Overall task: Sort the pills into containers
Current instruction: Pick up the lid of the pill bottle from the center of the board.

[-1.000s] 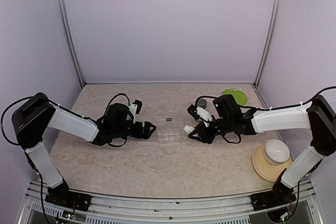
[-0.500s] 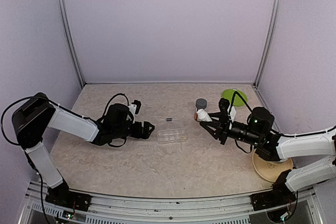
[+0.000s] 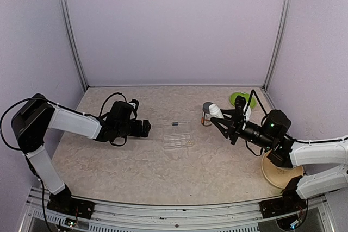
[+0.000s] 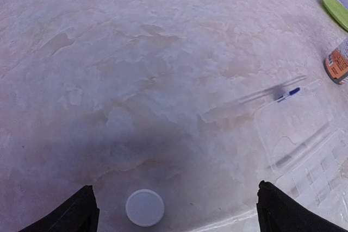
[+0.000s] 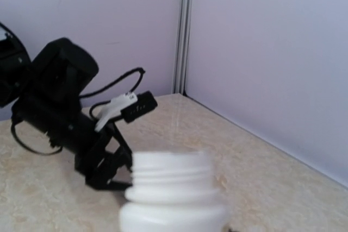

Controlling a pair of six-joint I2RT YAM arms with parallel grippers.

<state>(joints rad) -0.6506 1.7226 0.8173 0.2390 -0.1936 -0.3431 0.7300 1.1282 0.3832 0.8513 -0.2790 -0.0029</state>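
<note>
The containers are a flat clear pill box [image 3: 178, 137], lying mid-table; in the left wrist view the pill box [image 4: 304, 134] is at the right. One dark blue item [image 3: 175, 124] lies at its far edge, and the same item [image 4: 288, 94] shows in the left wrist view. My left gripper [image 3: 145, 129] is left of the box, low and open [image 4: 176, 213]. A white cap [image 4: 144, 207] lies on the table between its fingers [image 4: 81, 213]. My right gripper [image 3: 220, 117] is right of the box, shut on an uncapped white bottle [image 3: 215, 110]. That bottle's mouth [image 5: 173, 177] shows at the bottom middle of the right wrist view.
An orange bottle [image 3: 207, 114] with a grey cap stands just left of the held bottle. A green plate [image 3: 243, 100] sits at the back right. A tan plate [image 3: 272, 171] is partly hidden behind the right arm. The enclosure walls close in on three sides.
The right arm has pulled back from the pill box to the right and raised the white bottle beside the orange bottle. The left gripper has drawn back a little to the left.
</note>
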